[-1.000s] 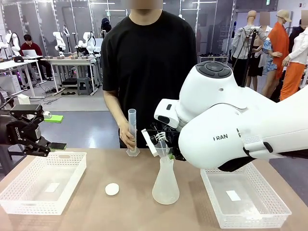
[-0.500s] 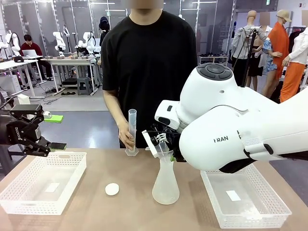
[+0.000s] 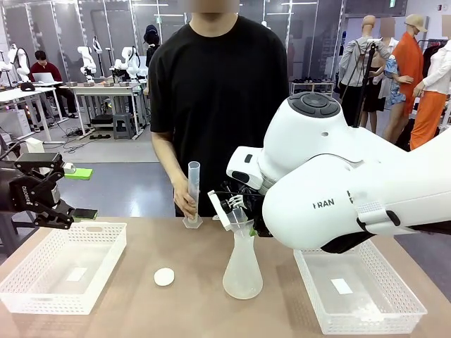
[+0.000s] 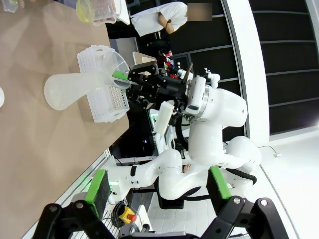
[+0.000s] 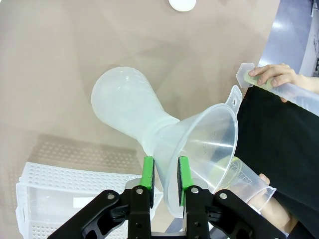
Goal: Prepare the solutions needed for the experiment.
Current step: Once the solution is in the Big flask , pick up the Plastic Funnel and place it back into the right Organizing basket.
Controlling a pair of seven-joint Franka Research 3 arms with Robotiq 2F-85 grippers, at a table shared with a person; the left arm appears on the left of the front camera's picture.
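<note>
A frosted conical flask [image 3: 242, 271] stands mid-table with a clear funnel [image 3: 242, 227] in its neck. My right gripper [image 5: 164, 167] is shut on the funnel's [image 5: 209, 144] rim wall, just above the flask [image 5: 124, 107]. Behind the funnel a person's hand holds a clear beaker [image 5: 244, 184] with pale yellow liquid, the solutions [image 4: 89, 11], in it. The person's other hand [image 3: 187, 204] steadies a tall graduated cylinder [image 3: 193, 190] upright on the table. My left gripper [image 3: 81, 193] hangs open and empty above the table's left edge; its green pads [image 4: 97, 184] stand wide apart.
A white basket [image 3: 42, 296] sits at the left front and another [image 3: 373, 320] at the right front. A small white round cap [image 3: 164, 277] lies between the left basket and the flask. The person stands close at the far edge.
</note>
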